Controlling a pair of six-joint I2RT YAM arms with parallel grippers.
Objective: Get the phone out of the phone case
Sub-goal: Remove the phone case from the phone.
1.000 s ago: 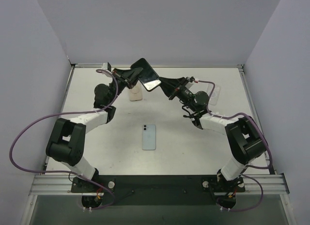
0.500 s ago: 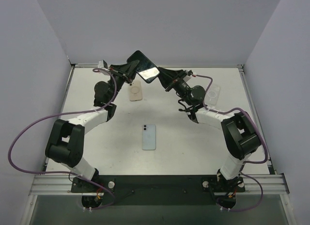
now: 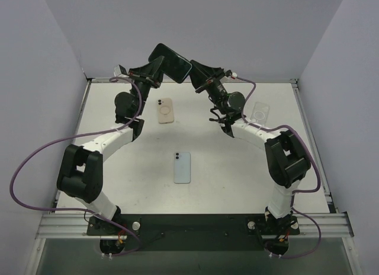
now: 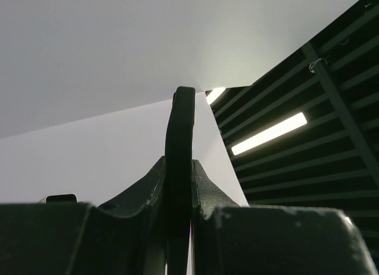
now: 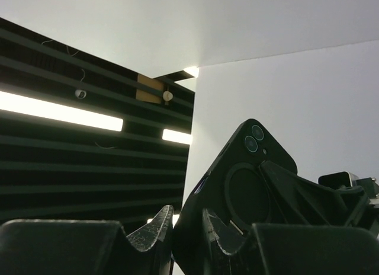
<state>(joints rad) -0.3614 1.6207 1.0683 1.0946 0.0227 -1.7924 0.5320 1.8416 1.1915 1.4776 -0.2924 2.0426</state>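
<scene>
Black cased phone (image 3: 170,61) hangs tilted above the far edge of the white table (image 3: 237,168) in the overhead view, left gripper (image 3: 159,67) and right gripper (image 3: 194,70) pinching its opposite ends; left wrist: phone (image 4: 179,156) edge-on, clamped between both fingers; right wrist: phone (image 5: 237,180) showing its twin-lens back, lower edge pinched.
</scene>
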